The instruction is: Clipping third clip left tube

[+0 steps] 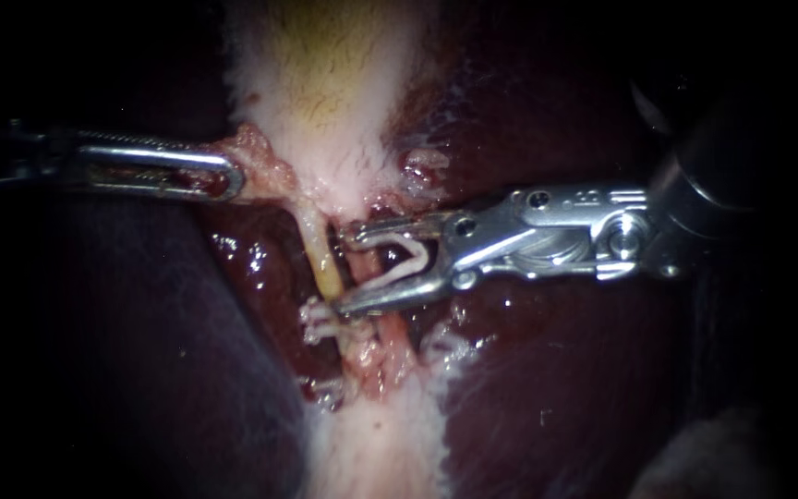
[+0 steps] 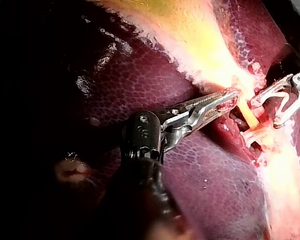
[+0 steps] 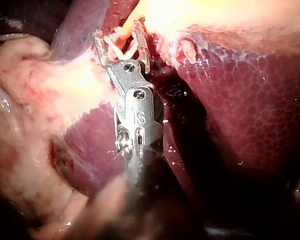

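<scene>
The left instrument [image 1: 223,176] has its jaws closed on tissue [image 1: 256,157] below the gallbladder [image 1: 325,83], and the left tube [image 1: 320,254] runs down from there. The right instrument [image 1: 346,270] holds an open clip [image 1: 404,263] between its wide jaws, the tips just at this tube. I would bring the tube deep inside the clip, apart from the white clips [image 1: 320,319] lower down, then close squarely across.

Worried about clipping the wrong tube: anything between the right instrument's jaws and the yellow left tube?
A reddish tube lies between the jaws of the right instrument, inside their white clip; the yellow left tube sits past their tips.
</scene>
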You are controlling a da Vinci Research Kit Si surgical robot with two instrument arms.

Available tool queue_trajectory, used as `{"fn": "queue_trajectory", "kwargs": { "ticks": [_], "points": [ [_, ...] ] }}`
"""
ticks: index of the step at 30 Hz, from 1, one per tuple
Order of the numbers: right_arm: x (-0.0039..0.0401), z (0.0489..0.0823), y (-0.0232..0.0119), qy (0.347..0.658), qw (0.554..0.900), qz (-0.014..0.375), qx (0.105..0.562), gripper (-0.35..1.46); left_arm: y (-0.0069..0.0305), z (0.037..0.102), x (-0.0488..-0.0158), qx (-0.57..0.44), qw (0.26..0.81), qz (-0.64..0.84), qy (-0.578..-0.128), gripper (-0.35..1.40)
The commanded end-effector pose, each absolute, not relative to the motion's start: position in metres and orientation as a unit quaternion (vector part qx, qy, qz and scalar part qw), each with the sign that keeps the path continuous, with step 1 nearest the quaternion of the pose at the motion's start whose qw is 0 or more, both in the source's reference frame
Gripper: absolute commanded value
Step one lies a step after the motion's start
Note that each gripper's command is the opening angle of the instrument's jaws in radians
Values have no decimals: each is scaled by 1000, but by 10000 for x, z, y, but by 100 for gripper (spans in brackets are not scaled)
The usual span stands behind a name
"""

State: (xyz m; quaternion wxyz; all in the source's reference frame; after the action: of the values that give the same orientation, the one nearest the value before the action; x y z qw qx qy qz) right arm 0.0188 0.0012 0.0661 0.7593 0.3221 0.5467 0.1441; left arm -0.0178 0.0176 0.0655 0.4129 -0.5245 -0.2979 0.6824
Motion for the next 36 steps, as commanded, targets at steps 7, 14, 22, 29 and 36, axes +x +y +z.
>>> {"fn": "queue_trajectory", "kwargs": {
  "ticks": [7,14,22,29,36],
  "points": [
    [193,689,9,542,762,149,321,47,176,655,-178,-524,413,682,-298,-35],
    [203,714,13,540,766,149,316,49,175,655,-178,-524,413,682,-298,-35],
    [217,720,12,540,766,151,313,49,175,655,-179,-524,413,682,-297,-35],
    [229,718,12,560,746,170,318,50,175,656,-179,-524,413,682,-297,-35],
    [233,707,13,578,727,183,324,50,175,656,-180,-524,413,682,-297,-35]
  ]
}}
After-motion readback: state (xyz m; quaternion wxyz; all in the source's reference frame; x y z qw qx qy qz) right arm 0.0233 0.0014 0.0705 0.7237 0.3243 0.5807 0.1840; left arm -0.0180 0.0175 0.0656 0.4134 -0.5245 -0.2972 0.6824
